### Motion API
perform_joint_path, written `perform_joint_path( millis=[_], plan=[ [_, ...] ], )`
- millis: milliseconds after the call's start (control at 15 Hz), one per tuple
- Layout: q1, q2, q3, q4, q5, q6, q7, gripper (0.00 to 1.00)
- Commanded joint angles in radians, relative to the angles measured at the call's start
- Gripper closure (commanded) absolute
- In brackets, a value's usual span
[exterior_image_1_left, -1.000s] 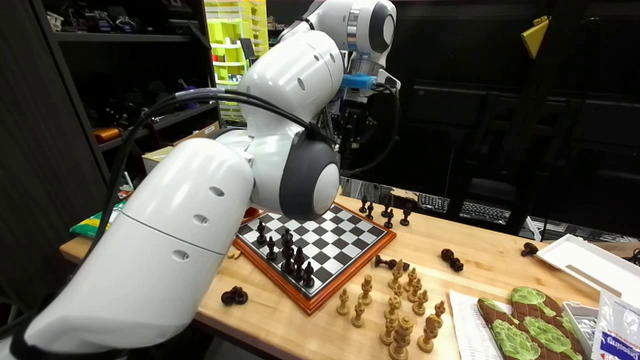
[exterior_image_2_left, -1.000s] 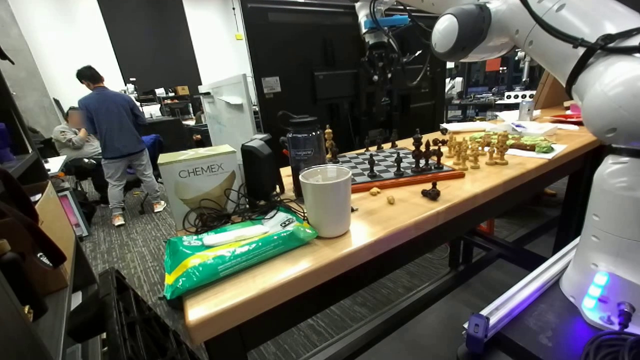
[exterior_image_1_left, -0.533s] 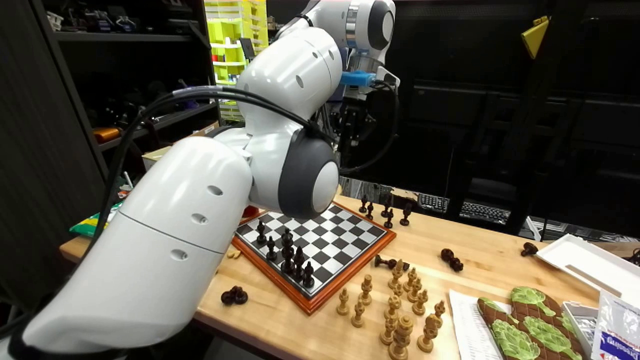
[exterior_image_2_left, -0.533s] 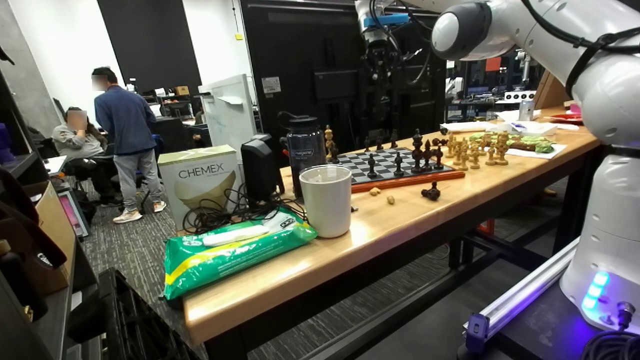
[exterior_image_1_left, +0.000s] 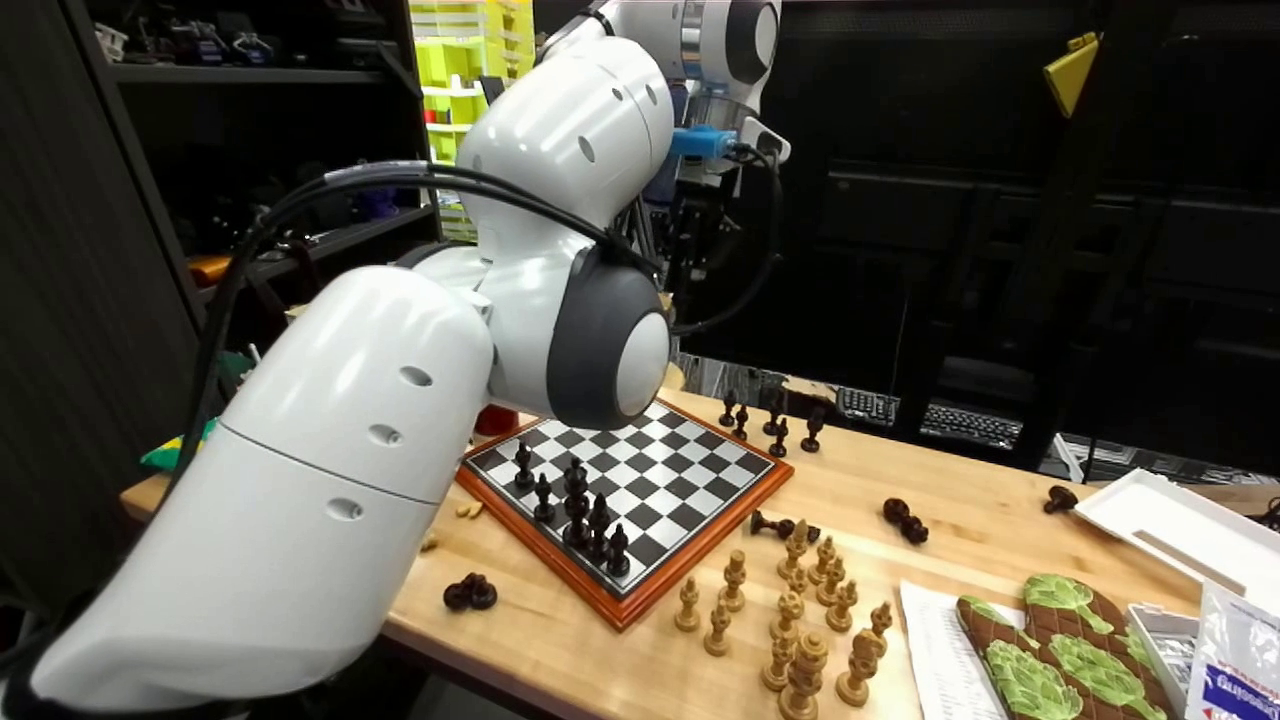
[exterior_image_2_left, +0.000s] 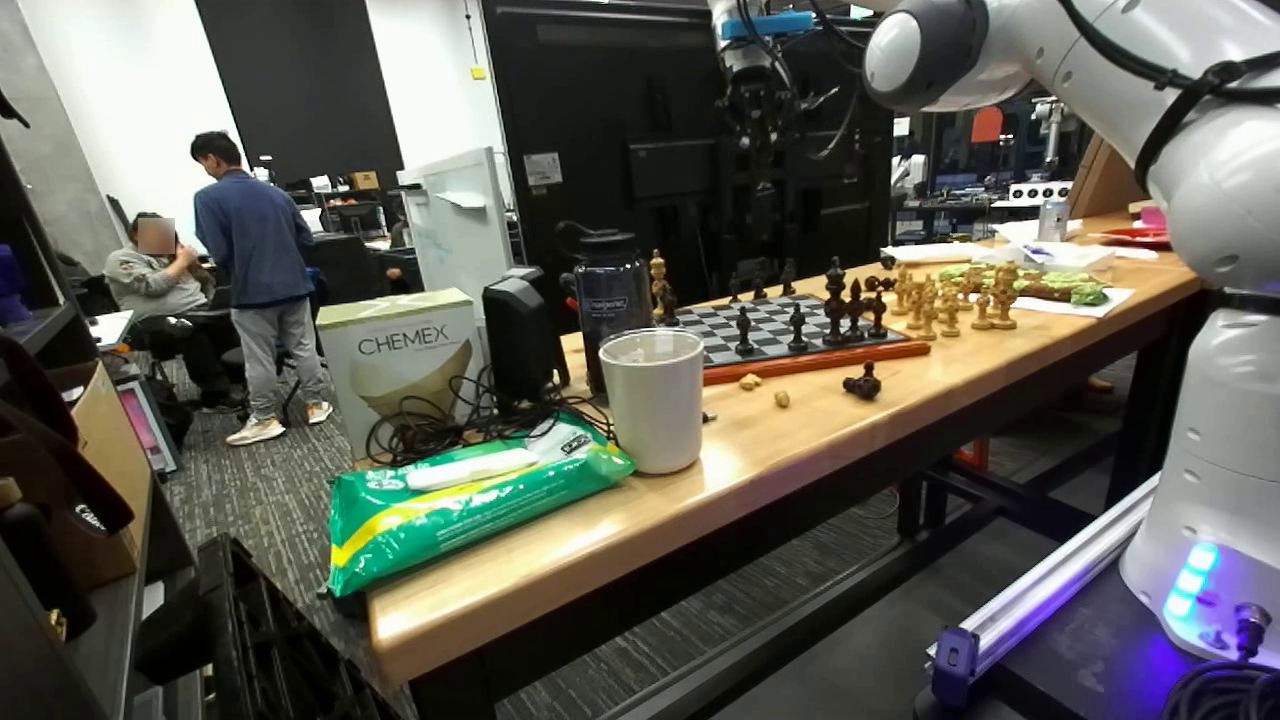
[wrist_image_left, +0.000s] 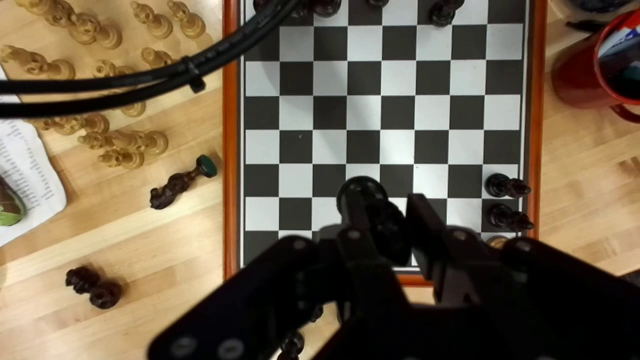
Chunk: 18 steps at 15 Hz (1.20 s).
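My gripper (wrist_image_left: 385, 207) is shut on a dark chess piece (wrist_image_left: 390, 230) in the wrist view. The piece fills the gap between the fingers, base pointing toward the board. The gripper hangs well above the chessboard (wrist_image_left: 536, 125) in an exterior view (exterior_image_2_left: 757, 140); there the piece is lost against the dark backdrop. The board (exterior_image_1_left: 700, 545) has a red-brown frame. Two dark pawns (wrist_image_left: 505, 185) stand near its edge, beside a partly hidden light piece (wrist_image_left: 496, 242). Several dark pieces (exterior_image_1_left: 576, 510) stand along another edge. The arm hides part of the board.
Several light pieces (exterior_image_1_left: 785, 610) stand beside the board, with a dark piece lying there (wrist_image_left: 175, 187). A red mug (wrist_image_left: 575, 80) stands on its opposite side. A white cup (exterior_image_2_left: 652, 400), dark bottle (exterior_image_2_left: 610, 300), speaker (exterior_image_2_left: 520, 335) and green wipes pack (exterior_image_2_left: 470, 510) crowd one table end.
The arm and gripper have risen slightly and shifted a little to the left in an exterior view. A person in the background has stepped and turned. The chess pieces on the table have not moved.
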Motion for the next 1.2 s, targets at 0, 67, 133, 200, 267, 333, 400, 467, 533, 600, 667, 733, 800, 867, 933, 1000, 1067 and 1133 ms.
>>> perform_joint_path(
  millis=[0,67,133,200,267,333,400,467,533,600,667,733,800,867,933,1000,1067,1133],
  plan=[
    [-0.066,0.076,0.037,0.031,0.072,-0.072,-0.038,0.94],
    [-0.077,0.087,0.037,0.027,0.074,-0.103,-0.064,0.94],
    [-0.082,0.092,0.032,0.032,0.065,-0.138,-0.086,0.94],
    [-0.073,0.079,0.015,0.045,0.035,-0.178,-0.093,0.94],
    [-0.069,0.067,0.003,0.061,0.015,-0.209,-0.096,0.94],
    [-0.061,0.009,-0.013,0.009,-0.012,-0.212,-0.098,0.94],
    [-0.057,-0.009,-0.024,0.005,-0.033,-0.222,-0.101,0.94],
    [-0.052,-0.024,-0.033,0.012,-0.054,-0.236,-0.105,0.94],
    [-0.045,-0.048,-0.04,0.014,-0.073,-0.248,-0.104,0.94],
    [-0.031,-0.073,-0.049,0.02,-0.097,-0.248,-0.105,0.94],
    [-0.019,-0.102,-0.056,0.023,-0.117,-0.245,-0.106,0.94],
    [-0.007,-0.13,-0.062,0.024,-0.134,-0.239,-0.106,0.94],
    [0.0,-0.156,-0.067,0.024,-0.15,-0.238,-0.112,0.94],
    [0.008,-0.181,-0.068,0.025,-0.155,-0.245,-0.106,0.94],
    [0.014,-0.203,-0.07,0.025,-0.162,-0.249,-0.104,0.94],
    [0.019,-0.224,-0.071,0.022,-0.165,-0.253,-0.101,0.94],
    [0.024,-0.242,-0.071,0.02,-0.168,-0.254,-0.099,0.94],
    [0.027,-0.256,-0.072,0.019,-0.171,-0.249,-0.101,0.94]
  ],
)
